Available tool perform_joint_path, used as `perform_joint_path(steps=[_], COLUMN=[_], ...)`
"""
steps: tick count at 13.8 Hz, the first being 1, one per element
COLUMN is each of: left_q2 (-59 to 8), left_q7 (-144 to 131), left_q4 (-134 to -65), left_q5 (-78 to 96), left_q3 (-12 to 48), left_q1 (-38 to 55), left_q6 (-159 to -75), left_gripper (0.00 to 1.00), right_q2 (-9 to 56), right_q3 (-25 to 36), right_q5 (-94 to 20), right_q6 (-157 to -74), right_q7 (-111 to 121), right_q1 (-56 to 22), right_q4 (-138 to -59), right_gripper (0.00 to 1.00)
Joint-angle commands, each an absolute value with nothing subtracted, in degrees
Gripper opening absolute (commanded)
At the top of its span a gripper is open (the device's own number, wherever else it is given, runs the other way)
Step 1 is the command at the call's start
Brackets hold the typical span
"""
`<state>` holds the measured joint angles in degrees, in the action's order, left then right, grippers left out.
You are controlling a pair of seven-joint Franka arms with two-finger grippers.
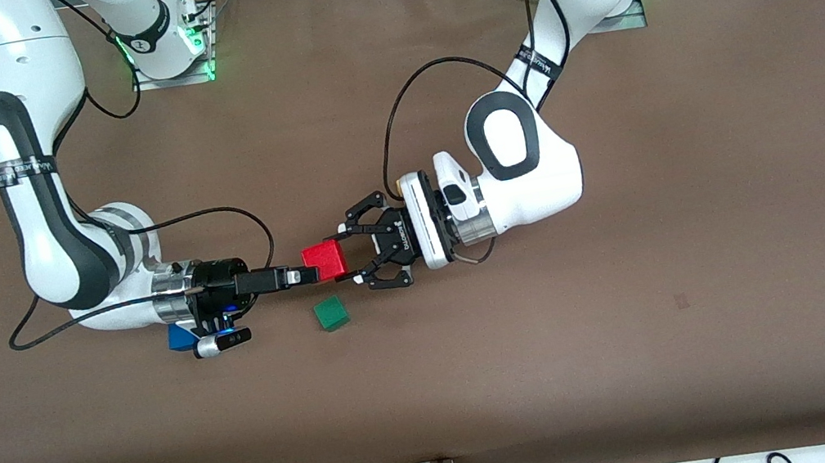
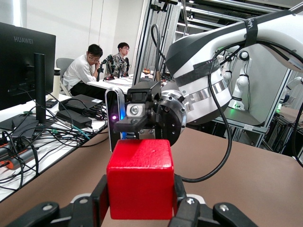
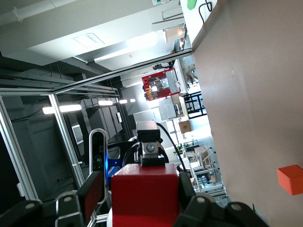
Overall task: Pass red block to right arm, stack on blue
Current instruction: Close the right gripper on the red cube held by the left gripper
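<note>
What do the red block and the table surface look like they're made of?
Red block: probably painted wood or hard plastic; matte, slightly grainy faces with crisp edges, held in the left claw. Table: likely a brown mat or felt-like covering; flat, dull, without reflections. Neither is certain.

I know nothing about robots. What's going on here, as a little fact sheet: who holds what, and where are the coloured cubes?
red block: in the air, clamped by the left end effector
left end effector: shut on the red block, over the middle of the table
right end effector: reaching the red block, facing the left end effector
blue cube: on the table, partly hidden under the right arm's wrist
green cube: on the table, toward the left arm's end from the blue cube
stack: not yet made
</note>
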<state>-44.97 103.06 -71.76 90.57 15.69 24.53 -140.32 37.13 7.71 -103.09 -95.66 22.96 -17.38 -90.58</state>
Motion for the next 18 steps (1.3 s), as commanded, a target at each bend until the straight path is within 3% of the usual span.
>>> perform_joint_path(steps=[1,6,18], left_q2=[-46.05,-46.05,-46.32], left_q7=[104.15,104.15,103.97], left_q4=[-69.61,-69.61,-69.52], left_q5=[92.55,92.55,92.55], left_q3=[15.03,15.03,15.03], left_q1=[25.49,25.49,25.58], left_q6=[-140.98,-140.98,-140.98], left_gripper=[0.0,0.0,0.0], right_q2=[34.19,34.19,34.45], right_q3=[7.91,7.91,7.91], right_q5=[-101.95,-101.95,-101.87], right_q6=[-95.62,-95.62,-95.54], right_q7=[22.59,22.59,23.2], right_q1=[-17.4,-17.23,-16.17], right_q4=[-93.87,-93.96,-93.43], right_gripper=[0.73,0.71,0.12])
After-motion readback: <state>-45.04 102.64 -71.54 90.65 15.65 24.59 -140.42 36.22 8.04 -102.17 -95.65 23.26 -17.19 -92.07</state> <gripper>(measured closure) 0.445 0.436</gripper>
